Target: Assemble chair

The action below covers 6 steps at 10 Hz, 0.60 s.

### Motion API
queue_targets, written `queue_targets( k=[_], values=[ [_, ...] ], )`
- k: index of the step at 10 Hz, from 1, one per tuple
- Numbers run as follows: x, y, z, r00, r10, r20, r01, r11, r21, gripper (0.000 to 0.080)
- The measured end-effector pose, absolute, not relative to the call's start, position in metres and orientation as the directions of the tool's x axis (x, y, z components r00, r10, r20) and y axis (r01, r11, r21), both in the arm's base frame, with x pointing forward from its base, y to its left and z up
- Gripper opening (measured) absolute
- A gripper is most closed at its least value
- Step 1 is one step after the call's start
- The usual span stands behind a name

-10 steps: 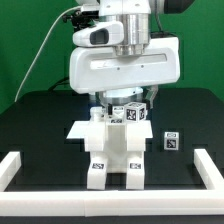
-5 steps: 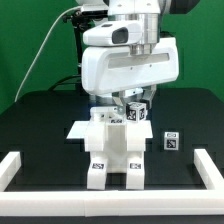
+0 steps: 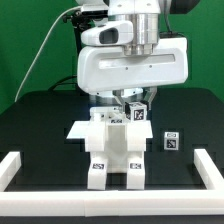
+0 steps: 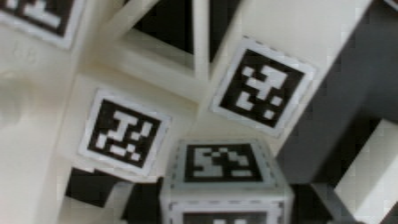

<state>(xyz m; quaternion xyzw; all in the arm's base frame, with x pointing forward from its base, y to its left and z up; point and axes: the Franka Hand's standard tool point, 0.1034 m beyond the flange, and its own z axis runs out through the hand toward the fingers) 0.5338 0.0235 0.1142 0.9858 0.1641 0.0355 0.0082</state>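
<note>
The partly built chair (image 3: 112, 150) stands mid-table as a stack of white plates and bars with tags on its front feet. In the exterior view my gripper (image 3: 133, 107) reaches down at the chair's back right, over a tagged white block (image 3: 137, 114) on top; the fingers show below the big white hand. In the wrist view that block (image 4: 221, 163) sits between my gripper's (image 4: 228, 203) two dark fingers (image 4: 150, 203), which press its two sides. Tagged chair plates (image 4: 267, 85) fill the view beyond it.
A small loose tagged cube (image 3: 171, 142) lies on the black table at the exterior view's right of the chair. Low white border rails run at the exterior view's left (image 3: 20, 166), right (image 3: 205, 168) and front edges.
The hand has shifted toward the exterior view's right and stayed at the same height over the chair's back. The fingers have drawn in from wide apart onto the tagged block.
</note>
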Motion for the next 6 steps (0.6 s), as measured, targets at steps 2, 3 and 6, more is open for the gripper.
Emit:
queue_targets(
  k=[2, 3, 6],
  values=[
    [0.5338, 0.0238, 0.1141, 0.982, 0.174, 0.071, 0.173, -0.985, 0.017, 0.0284],
    [0.5337, 0.0239, 0.1141, 0.991, 0.113, 0.072, 0.112, -0.994, 0.012, 0.0284],
    [0.5339, 0.0243, 0.1141, 0.994, -0.083, 0.074, -0.083, -0.997, -0.004, 0.0284]
  ],
)
